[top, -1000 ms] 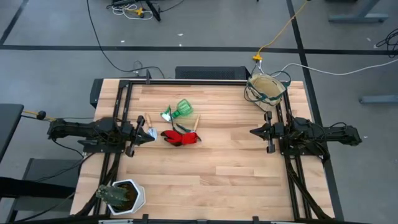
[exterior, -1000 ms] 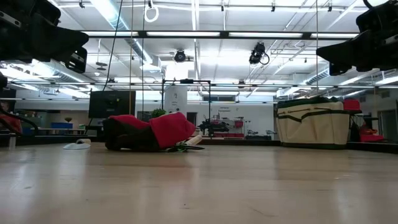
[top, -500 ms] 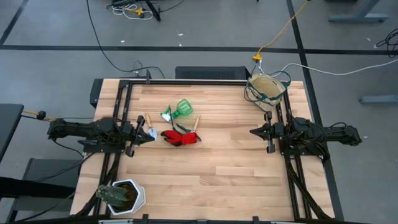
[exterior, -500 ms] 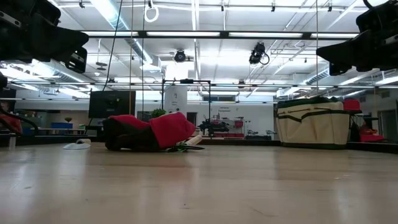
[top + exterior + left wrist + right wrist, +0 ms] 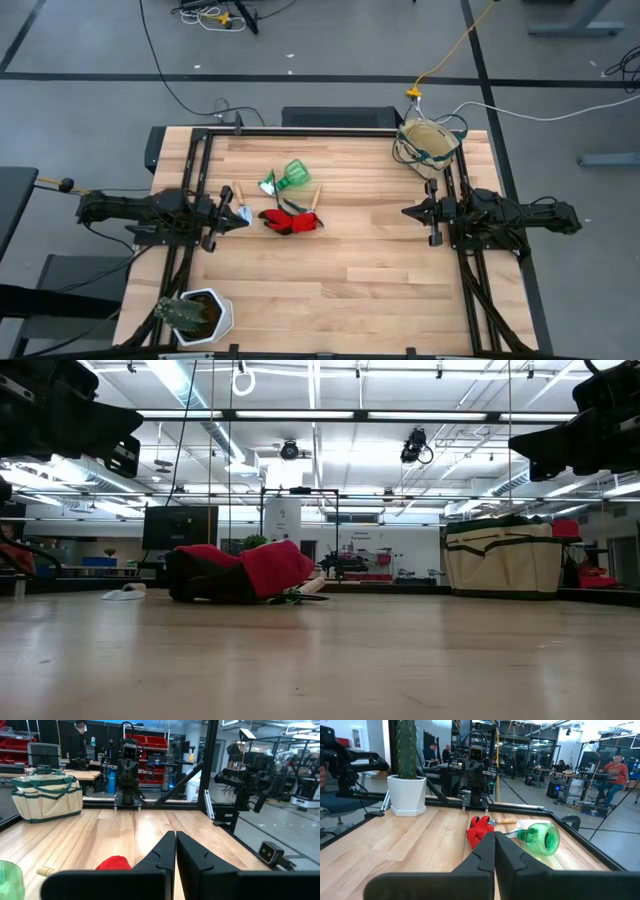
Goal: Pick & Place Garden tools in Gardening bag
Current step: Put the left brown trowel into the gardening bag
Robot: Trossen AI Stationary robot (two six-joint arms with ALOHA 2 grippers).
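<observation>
Mid-table, a crumpled red glove [image 5: 290, 221] lies beside a translucent green vessel [image 5: 293, 174]; both arms' fingers closed, empty.

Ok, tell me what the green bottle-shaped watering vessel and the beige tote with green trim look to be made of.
Green watering vessel: likely plastic, glossy and translucent, since light passes through its wall. Beige tote bag with green trim: probably canvas or similar woven cloth, matte, with soft sagging sides and floppy looped handles.

Both dark arms wait at opposite table edges, left gripper [image 5: 243, 215] and right gripper [image 5: 405, 212] closed, pointing inward.
</observation>
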